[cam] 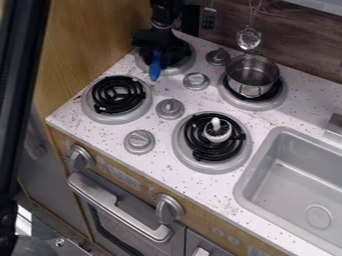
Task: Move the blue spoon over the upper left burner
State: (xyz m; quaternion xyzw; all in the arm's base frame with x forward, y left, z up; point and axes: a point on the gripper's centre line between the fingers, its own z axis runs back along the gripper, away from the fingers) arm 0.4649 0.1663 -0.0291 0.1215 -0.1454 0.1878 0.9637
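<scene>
Black two-finger gripper (159,50) at grey-rimmed round burner (176,70), upper L; slender, blue, plastic-looking spoon (155,69) at its underside.
Spoon's long axis approx. up–down in view, lower end past near rim; grip state: can't tell.

We see a speckled counter (107,139) with four burners (119,95). A pot (251,80) sits upper right, a small white object (218,131) lower right.
</scene>
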